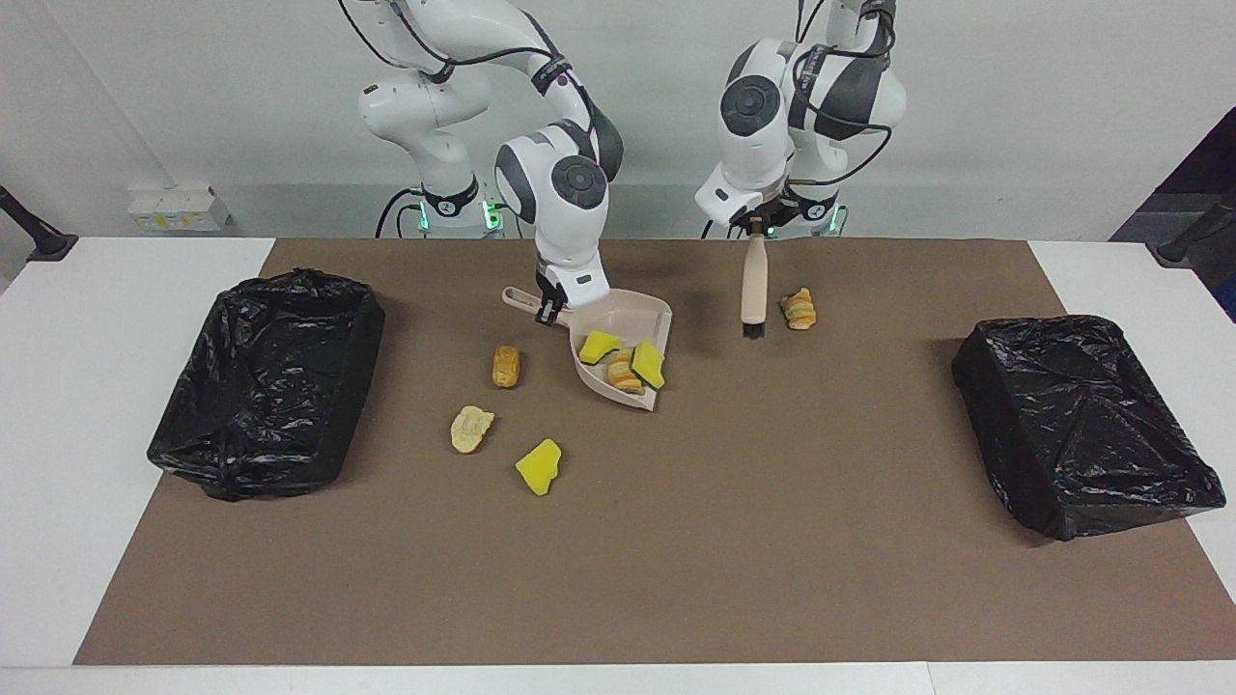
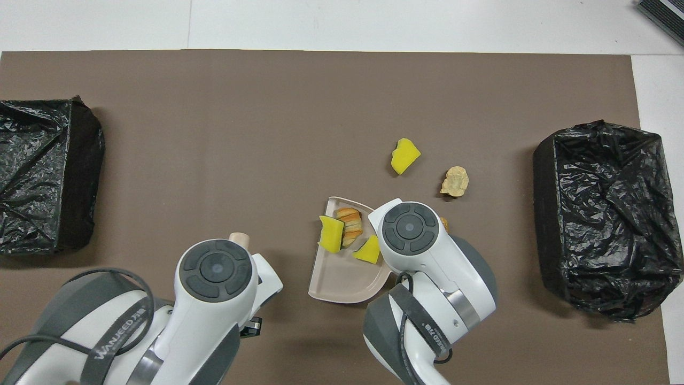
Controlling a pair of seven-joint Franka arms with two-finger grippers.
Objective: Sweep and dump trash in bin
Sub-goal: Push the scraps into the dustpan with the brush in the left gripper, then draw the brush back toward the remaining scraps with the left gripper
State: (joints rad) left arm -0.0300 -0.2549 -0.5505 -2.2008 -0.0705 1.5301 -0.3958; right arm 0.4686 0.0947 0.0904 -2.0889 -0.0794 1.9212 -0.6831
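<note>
Brown mat [image 1: 676,560]; beige dustpan [image 1: 632,323] and brush [image 1: 752,280]; bright yellow and striped tan-orange trash [image 1: 623,362]; glossy black bin liners [image 1: 270,386]; white table [image 1: 58,463].

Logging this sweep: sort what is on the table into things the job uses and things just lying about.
Job: dustpan held in right hand, three scraps in it; brush held in left hand; four loose scraps, one by the brush, three on the mat; two black-lined bins.

Lying about: brown mat.
</note>
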